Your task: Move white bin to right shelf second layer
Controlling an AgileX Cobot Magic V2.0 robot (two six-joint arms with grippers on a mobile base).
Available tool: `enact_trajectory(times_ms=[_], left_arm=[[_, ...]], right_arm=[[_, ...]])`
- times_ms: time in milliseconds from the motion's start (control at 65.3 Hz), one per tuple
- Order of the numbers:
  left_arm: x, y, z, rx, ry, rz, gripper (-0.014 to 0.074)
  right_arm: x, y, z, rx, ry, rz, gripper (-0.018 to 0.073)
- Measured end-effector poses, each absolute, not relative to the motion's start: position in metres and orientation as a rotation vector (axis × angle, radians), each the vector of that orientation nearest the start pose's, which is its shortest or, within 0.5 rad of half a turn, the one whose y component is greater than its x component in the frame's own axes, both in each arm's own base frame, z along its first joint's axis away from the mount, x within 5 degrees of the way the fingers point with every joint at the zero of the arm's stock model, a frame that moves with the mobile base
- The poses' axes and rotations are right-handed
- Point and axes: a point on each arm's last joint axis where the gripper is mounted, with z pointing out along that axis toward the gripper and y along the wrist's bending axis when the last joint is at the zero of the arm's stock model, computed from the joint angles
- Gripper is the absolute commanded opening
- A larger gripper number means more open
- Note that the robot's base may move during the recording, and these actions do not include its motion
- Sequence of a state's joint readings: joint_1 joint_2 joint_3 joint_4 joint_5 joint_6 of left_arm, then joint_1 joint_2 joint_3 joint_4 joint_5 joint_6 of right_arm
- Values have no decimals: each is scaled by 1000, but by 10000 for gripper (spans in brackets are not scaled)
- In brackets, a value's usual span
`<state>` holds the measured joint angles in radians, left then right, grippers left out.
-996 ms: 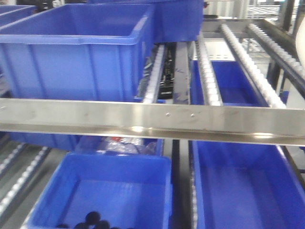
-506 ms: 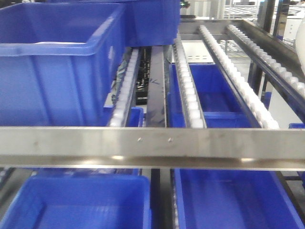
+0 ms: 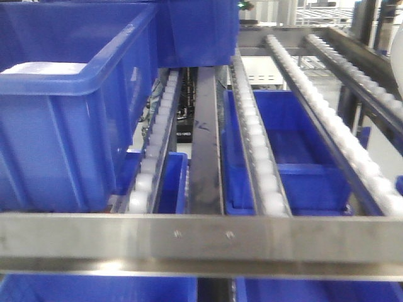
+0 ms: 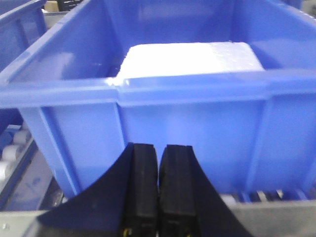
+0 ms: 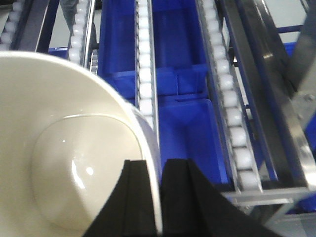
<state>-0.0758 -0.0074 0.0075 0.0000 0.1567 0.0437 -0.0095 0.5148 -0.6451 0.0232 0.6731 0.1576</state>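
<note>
The white bin (image 5: 64, 148) is a glossy cream tub that fills the left of the right wrist view. My right gripper (image 5: 155, 170) is shut on its rim, one finger inside and one outside, and holds it above the roller tier (image 5: 232, 118). A white curved edge at the far right of the front view (image 3: 398, 47) may be the same bin. The rack tier's white roller rows (image 3: 261, 157) run away from me between grey rails. My left gripper (image 4: 158, 153) is shut and empty, just in front of a blue crate's wall (image 4: 197, 133).
A large blue crate (image 3: 69, 119) sits on the left of the roller tier and holds a white foam block (image 4: 190, 59). Another blue crate (image 3: 195, 31) stands behind it. Blue crates (image 3: 289, 151) lie on the tier below. A steel front rail (image 3: 201, 242) crosses the foreground.
The front view has moved toward the rack. The steel front rail has dropped lower in the frame, and the lower crates in the foreground have mostly left view.
</note>
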Motion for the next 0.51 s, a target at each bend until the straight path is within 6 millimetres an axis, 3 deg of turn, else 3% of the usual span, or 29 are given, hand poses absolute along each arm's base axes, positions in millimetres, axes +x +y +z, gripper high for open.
enact_trajectory(times_ms=[506], left_arm=[[56,-4,197,98,1638,-25,85]], right_arm=[[95,0,331,178,2020,120,48]])
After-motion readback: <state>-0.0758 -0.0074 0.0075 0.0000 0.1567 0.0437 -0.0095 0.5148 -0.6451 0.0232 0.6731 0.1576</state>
